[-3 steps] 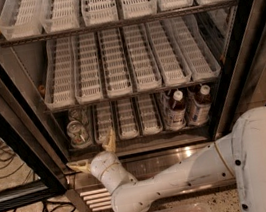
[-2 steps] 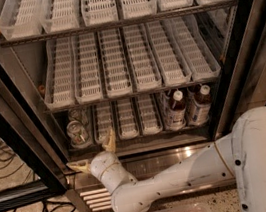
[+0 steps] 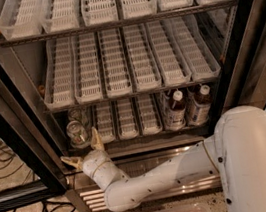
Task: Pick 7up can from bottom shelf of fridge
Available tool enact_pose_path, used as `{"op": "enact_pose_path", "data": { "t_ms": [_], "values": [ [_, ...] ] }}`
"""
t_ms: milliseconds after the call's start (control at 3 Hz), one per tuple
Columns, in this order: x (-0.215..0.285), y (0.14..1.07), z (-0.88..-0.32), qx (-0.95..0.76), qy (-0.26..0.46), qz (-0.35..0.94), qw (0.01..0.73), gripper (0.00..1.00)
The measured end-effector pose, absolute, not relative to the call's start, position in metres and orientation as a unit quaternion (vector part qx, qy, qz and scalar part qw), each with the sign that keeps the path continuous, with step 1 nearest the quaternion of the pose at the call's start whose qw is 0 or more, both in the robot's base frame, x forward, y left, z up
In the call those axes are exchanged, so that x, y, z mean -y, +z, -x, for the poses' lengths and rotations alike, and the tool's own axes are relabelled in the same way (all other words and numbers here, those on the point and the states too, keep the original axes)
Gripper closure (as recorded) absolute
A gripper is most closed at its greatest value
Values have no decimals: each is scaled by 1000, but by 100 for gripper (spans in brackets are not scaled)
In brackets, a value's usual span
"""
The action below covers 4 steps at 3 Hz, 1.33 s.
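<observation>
**A:** Start at the left. What's over there?

**B:** The fridge (image 3: 30, 79) stands open. The 7up can (image 3: 77, 133) is upright at the left end of the bottom shelf (image 3: 125, 122), close to the front edge, so I'd say it's easy to reach.

**A:** And the gripper?

**B:** The gripper (image 3: 83, 150) hangs just in front of and below the can, outside the shelf lip. Its jaws are spread wide and neither touches the can. One points up beside the can and the other points left. I'd say they are held apart like that so they can go around the can.

**A:** Is it the only can?

**B:** It's the only one I'm sure of. There's a glassy shape behind it in the same lane, and I can't tell what that is.

**A:** What's further right?

**B:** Three empty white trays (image 3: 147, 113), then two brown bottles (image 3: 175, 108) with white caps, side by side and well apart from the can. They shouldn't get in the way.

**A:** And above?

**B:** Two brighter tiers, and I count six empty trays on each. The white arm (image 3: 184, 170) comes in low from the right.
</observation>
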<state>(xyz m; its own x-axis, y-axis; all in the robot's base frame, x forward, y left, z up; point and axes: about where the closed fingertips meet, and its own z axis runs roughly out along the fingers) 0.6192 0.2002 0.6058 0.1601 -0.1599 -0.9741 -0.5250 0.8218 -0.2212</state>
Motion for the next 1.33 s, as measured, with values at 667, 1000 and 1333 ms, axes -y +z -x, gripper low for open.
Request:
{"op": "enact_pose_path", "data": {
  "t_ms": [667, 1000, 1333],
  "values": [
    [-213, 609, -634, -620, 118, 268, 728, 23],
    [-209, 611, -640, -616, 106, 259, 736, 31],
    [-205, 614, -644, -614, 97, 250, 742, 38]
  ]
}}
